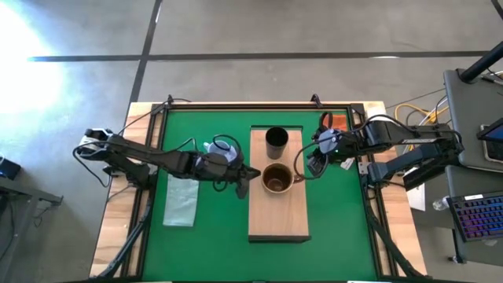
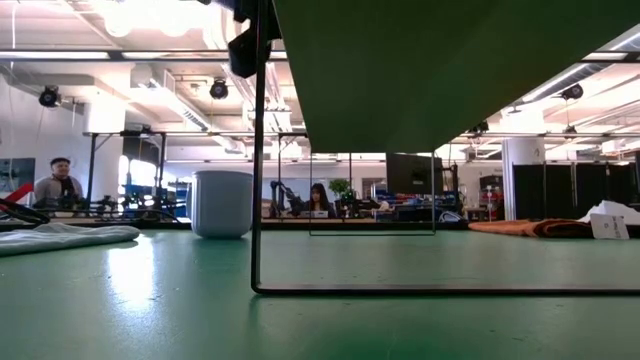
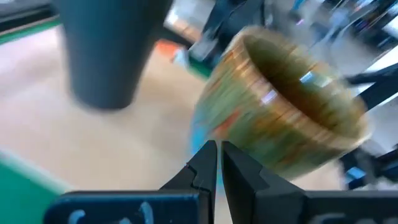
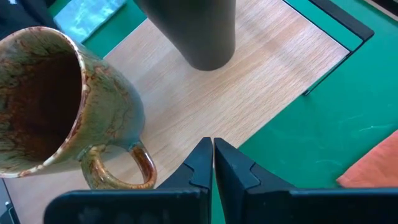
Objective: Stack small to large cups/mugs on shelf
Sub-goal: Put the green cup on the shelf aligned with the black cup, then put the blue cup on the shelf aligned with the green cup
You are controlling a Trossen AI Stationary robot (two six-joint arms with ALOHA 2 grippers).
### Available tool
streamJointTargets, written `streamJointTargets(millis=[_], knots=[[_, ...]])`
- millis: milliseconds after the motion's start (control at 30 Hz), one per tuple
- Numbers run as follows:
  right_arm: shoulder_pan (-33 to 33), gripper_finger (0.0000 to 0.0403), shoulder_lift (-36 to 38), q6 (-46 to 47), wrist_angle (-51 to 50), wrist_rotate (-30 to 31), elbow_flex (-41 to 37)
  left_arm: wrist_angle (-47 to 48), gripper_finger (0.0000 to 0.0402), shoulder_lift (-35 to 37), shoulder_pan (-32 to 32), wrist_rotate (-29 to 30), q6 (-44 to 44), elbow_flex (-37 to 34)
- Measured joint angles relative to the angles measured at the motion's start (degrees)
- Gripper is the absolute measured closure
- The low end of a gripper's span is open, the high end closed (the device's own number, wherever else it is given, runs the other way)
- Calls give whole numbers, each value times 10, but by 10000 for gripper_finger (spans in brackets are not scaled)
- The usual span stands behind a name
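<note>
The light-wood shelf stands on a black wire frame over the green mat. The black tumbler stands on its far end. The brown-olive mug stands at its middle, handle toward the table's right. The pale blue-white mug stands on the mat left of the shelf and also shows in the low view. My left gripper is shut, its tips at the brown mug's left wall. My right gripper is shut, just right of the handle over the shelf's right edge, touching nothing. My left gripper's shut fingertips come level from the table's left, near the rim of the brown-olive mug. I cannot tell whether they touch it. The mug stands on the shelf.
A pale green cloth lies on the mat at the left, and an orange-red cloth lies at the far right corner. The near half of the shelf top is bare wood. People sit in the room beyond the table.
</note>
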State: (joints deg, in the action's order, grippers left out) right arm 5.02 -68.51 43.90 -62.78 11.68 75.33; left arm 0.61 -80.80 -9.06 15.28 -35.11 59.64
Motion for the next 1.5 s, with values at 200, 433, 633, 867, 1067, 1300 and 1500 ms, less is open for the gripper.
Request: streamJointTargets(millis=[200, 433, 633, 867, 1067, 1300, 1500], knots=[[0, 394, 1, 0, 0, 0, 0, 133, 393, 62, 1, 15, 1, 3], [0, 394, 2, -24, 0, 4, 0, 150, 393, 185, 8, -26, 44, 7], [0, 390, 4, -39, 42, 4, 0, 155, 371, 235, 36, -25, 45, 8], [0, 340, 5, -39, 64, 8, 27, 147, 273, 231, 76, -12, 87, 8], [0, 301, 7, -32, 60, 33, 52, 150, 241, 235, 113, -48, 155, 17], [0, 294, 9, -48, 63, 51, 88, 137, 240, 232, 125, -119, 238, 58], [0, 294, 10, -50, 79, 64, 101, 93, 240, 237, 125, -120, 281, 61]])
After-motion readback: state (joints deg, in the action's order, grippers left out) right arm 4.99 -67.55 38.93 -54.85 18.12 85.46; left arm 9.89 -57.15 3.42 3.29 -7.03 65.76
